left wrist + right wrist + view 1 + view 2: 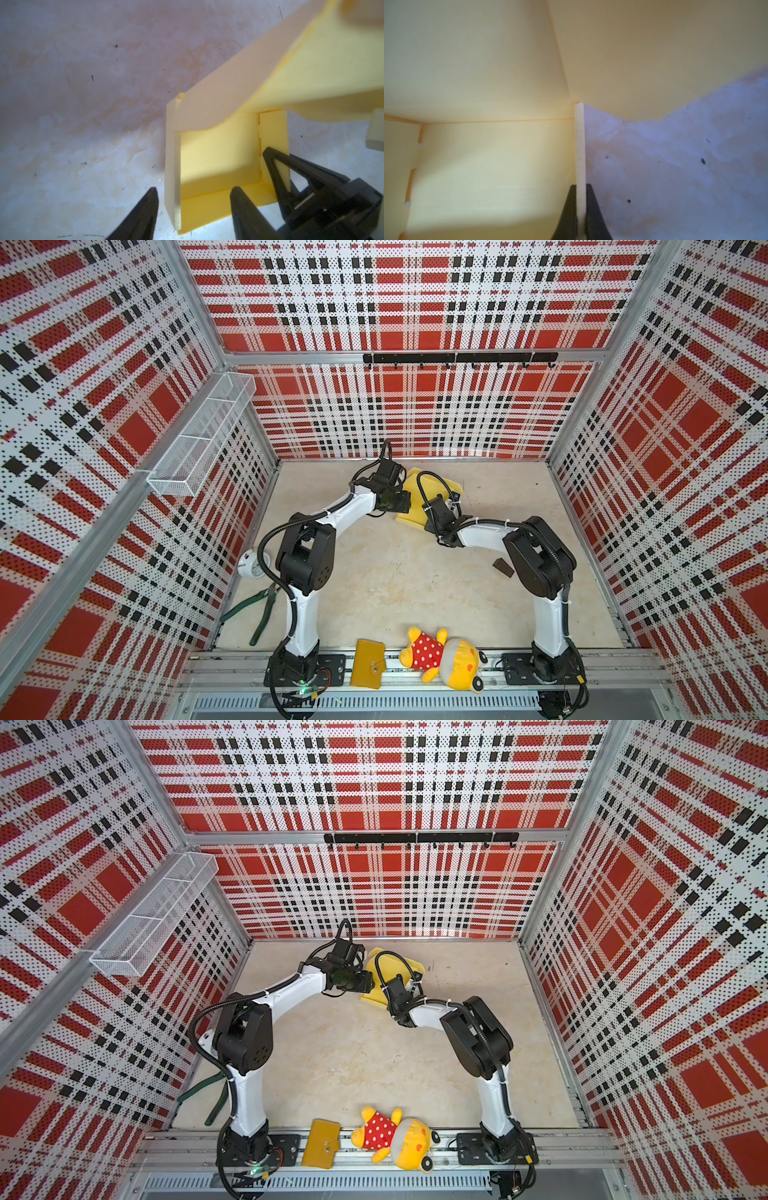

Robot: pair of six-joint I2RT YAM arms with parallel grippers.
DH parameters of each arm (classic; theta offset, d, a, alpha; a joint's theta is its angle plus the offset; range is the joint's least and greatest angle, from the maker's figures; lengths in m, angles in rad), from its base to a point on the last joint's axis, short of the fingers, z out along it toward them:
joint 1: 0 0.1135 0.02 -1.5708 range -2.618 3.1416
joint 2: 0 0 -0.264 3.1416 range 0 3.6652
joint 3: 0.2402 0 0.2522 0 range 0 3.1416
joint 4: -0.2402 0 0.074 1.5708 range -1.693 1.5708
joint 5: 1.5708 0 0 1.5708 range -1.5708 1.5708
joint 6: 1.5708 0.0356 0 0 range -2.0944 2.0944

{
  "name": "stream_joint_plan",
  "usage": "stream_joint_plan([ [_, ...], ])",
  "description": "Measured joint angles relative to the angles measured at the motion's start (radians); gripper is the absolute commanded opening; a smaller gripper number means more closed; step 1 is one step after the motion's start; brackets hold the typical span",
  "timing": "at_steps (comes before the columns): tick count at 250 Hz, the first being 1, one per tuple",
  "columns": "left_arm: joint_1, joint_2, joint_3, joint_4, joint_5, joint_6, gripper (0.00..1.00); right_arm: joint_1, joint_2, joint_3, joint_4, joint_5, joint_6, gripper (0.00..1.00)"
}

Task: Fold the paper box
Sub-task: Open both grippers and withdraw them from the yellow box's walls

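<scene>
Currently the paper box point(410, 485) sits half folded at the far middle of the desk point(386, 593), close to the back wall point(415, 427). It lies between the ends of the left arm point(307, 556) and the right arm point(536, 560), which hide much of it in both top views. The left wrist view shows the paper box point(216, 153) as a pale yellow tray. It has a flat base, two side walls standing upright, a short flap lying low at the end by the left claw point(194, 189), and a wide lid flap slanting up over the other end. The right claw point(580, 187) is pressed together on the top edge of one side wall, the thin card pinched between its two black fingers point(592, 209). The left claw is spread, one finger outside the opposite side wall and the other inside the tray above the base, the wall standing between them. Whether either touches the card I cannot tell.

A small dark block point(503, 567) lies on the desk beside the right arm's elbow. Along the desk's left edge, by the left arm, lie green-handled pliers point(257, 610) and a small white round gadget point(251, 566). On the near rail point(232, 668) between the arm bases rest a mustard wallet point(368, 664) and a yellow plush toy point(444, 657) in a red dotted shirt, just beside each other. A wire basket point(199, 439) hangs on the left wall point(104, 448), and a black hook rail point(459, 358) runs across the back wall.
</scene>
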Motion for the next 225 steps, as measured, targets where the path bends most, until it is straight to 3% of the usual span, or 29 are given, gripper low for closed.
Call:
stream_joint_plan([
  [19, 0.009, -0.008, -0.021, 0.007, 0.001, 0.000, 0.60, 0.000, 0.001, 0.000, 0.000, -0.001, 0.000, 0.00],
  [29, 0.013, -0.015, -0.035, 0.013, 0.001, 0.002, 0.66, 0.000, 0.001, 0.000, 0.000, -0.001, 0.000, 0.00],
  [69, 0.022, -0.079, -0.120, 0.036, -0.008, 0.018, 0.82, 0.000, 0.001, 0.000, 0.000, -0.003, -0.004, 0.15],
  [126, 0.037, -0.248, -0.245, 0.085, -0.048, 0.067, 0.91, 0.000, 0.001, 0.000, 0.019, -0.003, -0.010, 0.28],
  [170, 0.108, -0.314, -0.289, 0.119, -0.048, 0.084, 1.00, 0.000, -0.013, -0.045, 0.074, -0.002, -0.015, 0.43],
  [190, 0.138, -0.332, -0.304, 0.136, -0.048, 0.088, 1.00, 0.000, -0.032, -0.071, 0.084, 0.001, -0.010, 0.52],
  [196, 0.147, -0.339, -0.312, 0.140, -0.048, 0.089, 0.99, 0.000, -0.040, -0.079, 0.085, 0.002, -0.013, 0.62],
  [208, 0.162, -0.352, -0.328, 0.148, -0.044, 0.092, 0.99, 0.000, -0.063, -0.100, 0.091, 0.005, -0.009, 0.69],
  [225, 0.178, -0.376, -0.350, 0.157, -0.028, 0.095, 0.99, 0.000, -0.099, -0.123, 0.092, 0.009, -0.008, 0.73],
])
